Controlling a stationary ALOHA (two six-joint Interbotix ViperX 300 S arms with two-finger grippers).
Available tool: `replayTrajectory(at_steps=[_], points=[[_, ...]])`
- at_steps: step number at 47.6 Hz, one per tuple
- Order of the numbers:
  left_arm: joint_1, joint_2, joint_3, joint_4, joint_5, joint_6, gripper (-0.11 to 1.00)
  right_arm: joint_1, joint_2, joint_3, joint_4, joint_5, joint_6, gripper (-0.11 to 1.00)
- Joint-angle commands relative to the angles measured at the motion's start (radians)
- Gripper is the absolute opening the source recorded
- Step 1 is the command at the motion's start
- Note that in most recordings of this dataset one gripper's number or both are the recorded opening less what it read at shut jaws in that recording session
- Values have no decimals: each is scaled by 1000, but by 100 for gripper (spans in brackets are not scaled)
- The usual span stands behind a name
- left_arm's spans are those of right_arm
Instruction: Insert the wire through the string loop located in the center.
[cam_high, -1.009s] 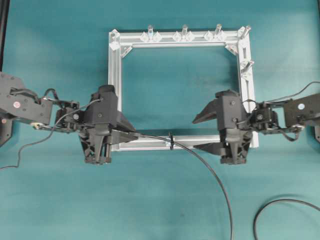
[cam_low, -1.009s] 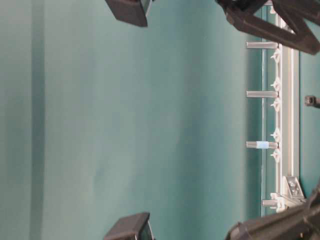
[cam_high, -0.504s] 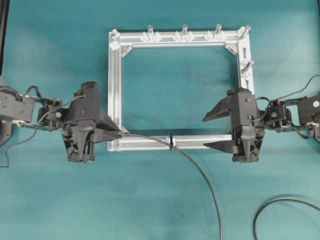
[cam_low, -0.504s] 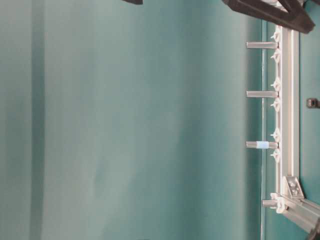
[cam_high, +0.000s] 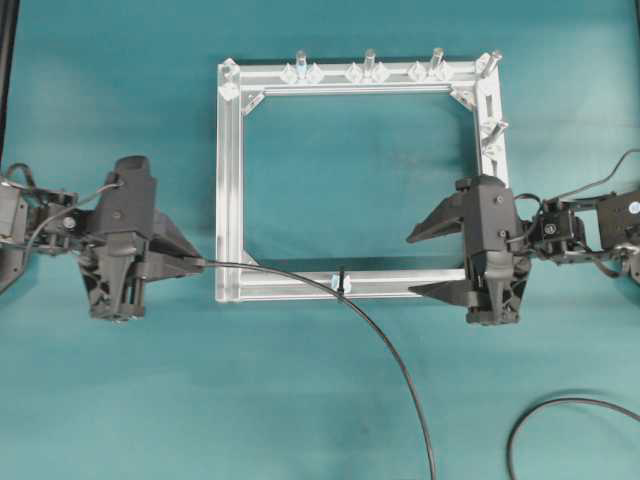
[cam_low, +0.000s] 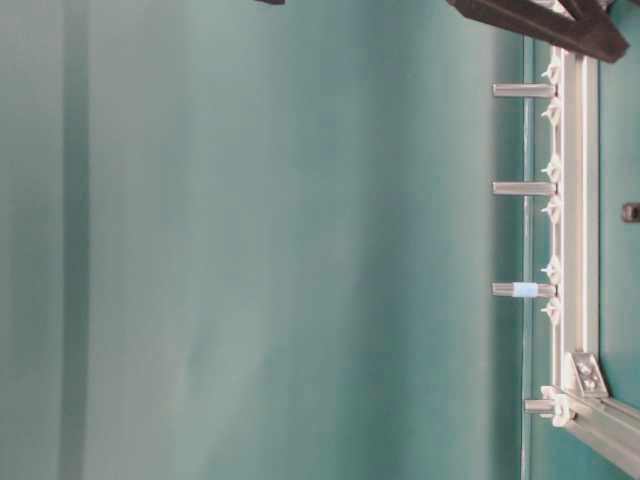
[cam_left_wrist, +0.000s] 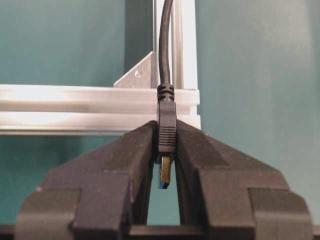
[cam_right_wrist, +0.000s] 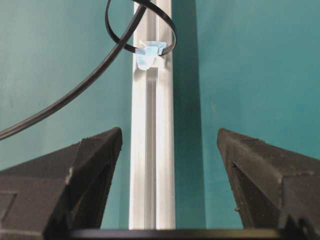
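Bare green mat (cam_high: 330, 170) inside the aluminium frame (cam_high: 229, 180) is open; upright pegs (cam_high: 369, 60) line its far rail.

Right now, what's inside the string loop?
The wire passes through the string loop, above the blue clip. The loop's top is cropped out of frame.

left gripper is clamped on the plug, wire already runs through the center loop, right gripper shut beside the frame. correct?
One thing is off: the right gripper is open, jaws wide apart, as the right wrist view shows. The rest holds: the left gripper is clamped on the plug, and the wire runs through the string loop.
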Motion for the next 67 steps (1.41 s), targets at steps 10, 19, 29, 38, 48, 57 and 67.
replayTrajectory(at_steps=[10, 19, 29, 38, 48, 57, 67], points=[[-3, -29, 5, -2, 3, -9, 13, 2, -18, -8, -2, -11, -2, 80], [-6, 26, 2, -3, -3, -11, 13, 2, -18, -8, 0, -12, -2, 80], [-15, 117, 2, -3, -34, -11, 13, 2, -18, -9, -2, -11, -2, 80], [-23, 167, 5, -3, -54, -11, 13, 2, -18, -11, 0, -11, -2, 80], [-29, 199, 5, -3, -54, -11, 13, 2, -18, -8, 0, -11, -2, 80], [-29, 206, -2, -3, -51, -21, 13, 2, -18, -8, -2, -12, -2, 80], [-29, 206, 3, -2, -46, -84, 13, 2, -17, -5, -2, -12, -2, 80]])
